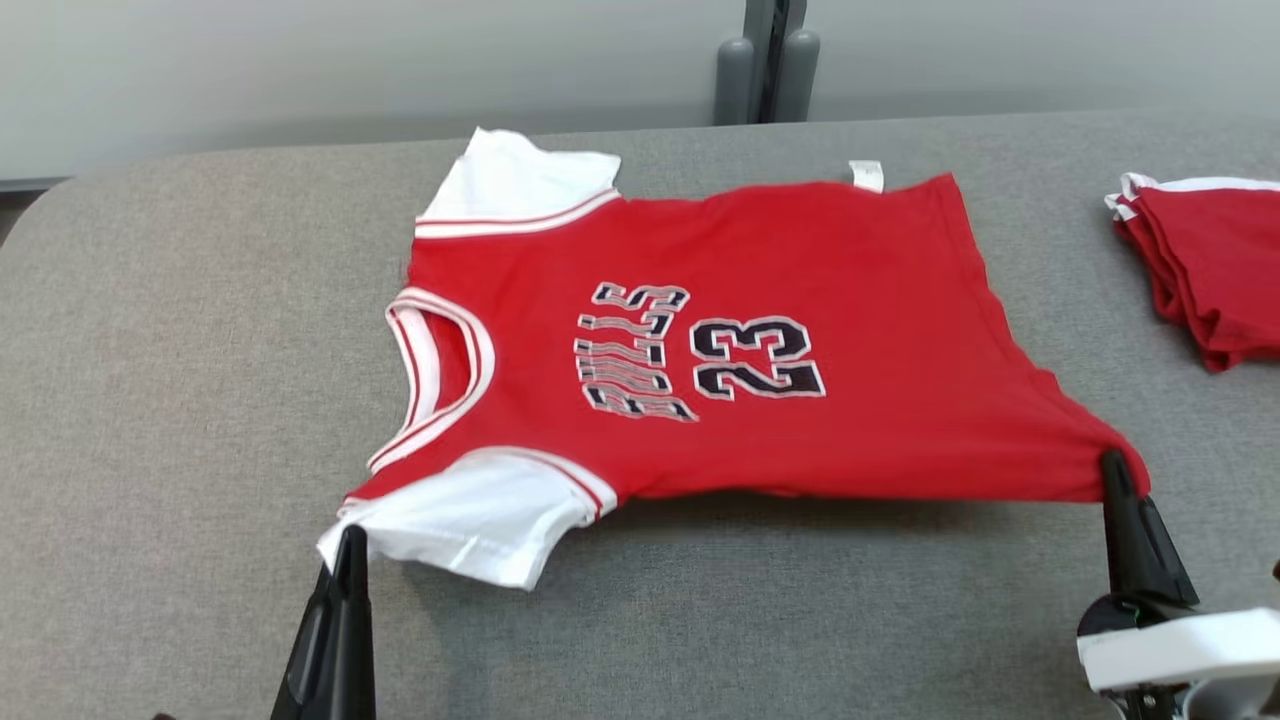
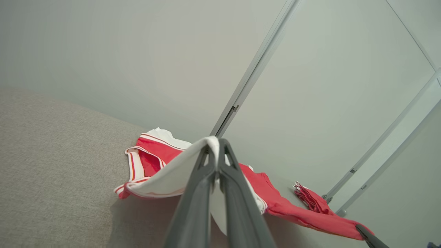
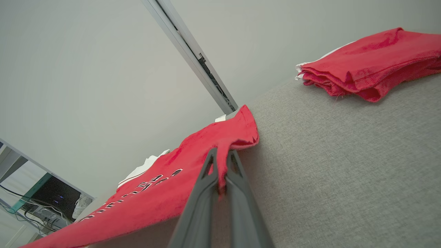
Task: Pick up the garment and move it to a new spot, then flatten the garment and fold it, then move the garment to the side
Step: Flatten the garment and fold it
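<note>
Head view: right fingers (image 1: 1135,540) tip-deep in garment (image 1: 880,440)

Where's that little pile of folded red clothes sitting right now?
In the head view the folded red pile lies at the right edge of the table, apart from the red jersey spread across the middle.

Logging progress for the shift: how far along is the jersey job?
Looks partly done: the jersey lies spread front-up on the table. In hand: left hand shut on the near white sleeve, right hand shut on the near hem corner, that edge lifted, apparently flattening. Left: folding it, then moving it aside, perhaps by the folded pile.
</note>
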Motion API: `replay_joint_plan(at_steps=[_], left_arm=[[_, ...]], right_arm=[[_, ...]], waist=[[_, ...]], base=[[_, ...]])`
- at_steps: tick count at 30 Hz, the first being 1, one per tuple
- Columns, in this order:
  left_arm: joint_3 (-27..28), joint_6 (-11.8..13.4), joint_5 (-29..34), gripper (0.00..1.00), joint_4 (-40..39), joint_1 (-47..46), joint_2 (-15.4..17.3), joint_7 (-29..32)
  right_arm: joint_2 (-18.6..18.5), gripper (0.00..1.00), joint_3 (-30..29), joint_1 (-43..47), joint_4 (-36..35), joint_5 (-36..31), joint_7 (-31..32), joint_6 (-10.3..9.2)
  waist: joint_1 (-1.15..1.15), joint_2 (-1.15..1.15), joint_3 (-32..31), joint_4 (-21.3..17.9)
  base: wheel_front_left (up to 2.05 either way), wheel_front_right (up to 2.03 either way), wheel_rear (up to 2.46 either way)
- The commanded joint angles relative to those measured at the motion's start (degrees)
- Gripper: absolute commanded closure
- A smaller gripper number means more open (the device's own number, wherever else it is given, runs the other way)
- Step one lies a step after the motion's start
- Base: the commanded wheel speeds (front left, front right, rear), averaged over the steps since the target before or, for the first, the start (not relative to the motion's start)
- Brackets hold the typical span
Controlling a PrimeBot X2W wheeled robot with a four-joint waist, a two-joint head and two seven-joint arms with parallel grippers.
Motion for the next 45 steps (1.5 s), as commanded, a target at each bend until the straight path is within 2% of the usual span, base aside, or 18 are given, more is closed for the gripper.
replay_joint_plan(at_steps=[1,9,17,22,33,45], left_arm=[[0.15,0.23,0.47,1.0,-0.84,1.08,0.34,-0.25],[-0.5,0.77,0.84,1.0,-2.05,4.61,1.0,0.33],[-1.52,0.26,0.39,1.0,-2.07,5.91,1.63,1.24],[-2.23,-0.66,-0.94,1.0,0.79,5.17,1.98,2.38],[-2.62,-2.69,-2.58,1.0,10.18,1.13,1.53,2.44],[-3.34,-4.62,-3.06,1.0,17.16,-3.74,1.42,2.33]], right_arm=[[0.07,1.0,-0.76,1.62,-1.44,-0.65,0.76,0.03],[1.5,1.0,-3.64,7.18,-6.85,-2.01,3.75,0.03],[2.24,1.0,-4.52,10.48,-8.44,-1.85,5.78,0.03],[2.32,1.0,-4.18,10.38,-4.45,-0.5,6.39,0.03],[2.26,1.0,-0.42,6.92,8.93,1.91,2.81,0.03],[2.27,1.0,1.42,3.59,13.96,1.67,2.0,0.03]], waist=[[0.0,0.0,-0.61,-0.32],[0.0,0.0,-2.64,-0.58],[0.0,0.0,-5.6,-0.52],[0.0,0.0,-6.53,-0.77],[0.0,0.0,-7.57,-1.29],[0.0,0.0,-6.73,-2.43]], base=[[0.0,0.0,0.0],[0.0,0.0,0.0],[0.0,0.0,0.0],[0.0,0.0,0.0],[0.0,0.0,0.0],[0.0,0.0,0.0]])
